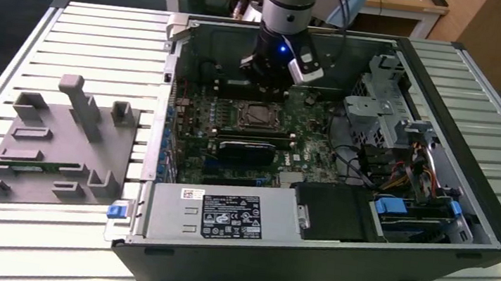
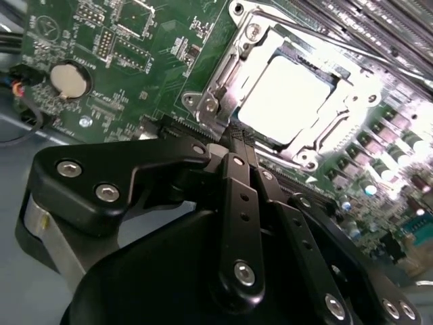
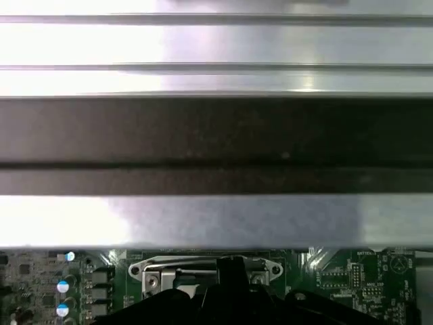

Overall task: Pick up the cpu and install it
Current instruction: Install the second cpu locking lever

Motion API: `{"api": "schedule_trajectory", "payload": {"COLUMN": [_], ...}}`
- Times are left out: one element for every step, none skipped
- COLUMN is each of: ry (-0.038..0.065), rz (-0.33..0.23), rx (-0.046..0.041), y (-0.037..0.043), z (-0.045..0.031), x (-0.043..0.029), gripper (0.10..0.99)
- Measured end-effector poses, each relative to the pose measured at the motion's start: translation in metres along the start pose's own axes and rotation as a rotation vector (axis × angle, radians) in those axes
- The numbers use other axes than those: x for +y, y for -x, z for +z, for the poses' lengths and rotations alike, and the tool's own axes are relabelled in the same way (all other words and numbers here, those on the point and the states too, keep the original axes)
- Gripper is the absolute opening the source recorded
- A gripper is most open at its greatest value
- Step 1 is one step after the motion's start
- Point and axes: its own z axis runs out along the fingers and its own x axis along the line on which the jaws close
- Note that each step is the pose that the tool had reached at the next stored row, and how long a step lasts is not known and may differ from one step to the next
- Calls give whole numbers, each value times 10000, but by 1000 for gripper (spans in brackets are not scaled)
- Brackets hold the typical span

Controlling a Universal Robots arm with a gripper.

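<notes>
The cpu (image 2: 287, 95), a small flat square chip w/ a silvery-grey metal top washed pale by glare, sits in the steel-framed socket (image 2: 223, 81) upper centre-right of the second wrist view. It lies flat and square to the frame, apparently seated already. In the exterior view the same socket (image 1: 259, 116) is mid-frame on the green motherboard (image 1: 231, 145), directly below the arm.

The black matte tool (image 2: 240, 139) hangs just short of the socket's near edge, tips pointing at the chip, not touching it. Its two slim fingers (image 2: 235, 176) look pressed together w/ nothing between them, so narrow and empty. In the exterior view the tool (image 1: 264, 85) is just above the socket, toward the frame's top.

Textures: bright stamped-metal socket frame w/ screws, glossy green board dotted w/ silver capacitors, a round coin battery (image 2: 70, 81) upper left. The black-and-grey sheet-metal computer case (image 1: 469, 208) rests on a ribbed aluminium tabletop (image 1: 101, 38); a grey moulded parts fixture (image 1: 51, 146) sits at left, close beside it.
</notes>
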Motion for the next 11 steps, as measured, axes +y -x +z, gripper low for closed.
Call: {"api": "schedule_trajectory", "payload": {"ry": [-2,-2,0,-2,-2,-1,-2,-1,1,-5,-2], "rz": [1,1,0,1,1,1,0,1,3,6,6], "rx": [3,4,6,11,14,18,23,30,48,98,100], "y": [0,1,1,1,1,2,2,2,2,3,4], "z": [-35,-66,-94,-116,-136,-154,-169,-179,-182,-186,-186], "x": [2,4,6,7,8,8,7,3,-7,-38,-70], "gripper": [106,106,106,106,106,106,106,106,106,106,106]}}
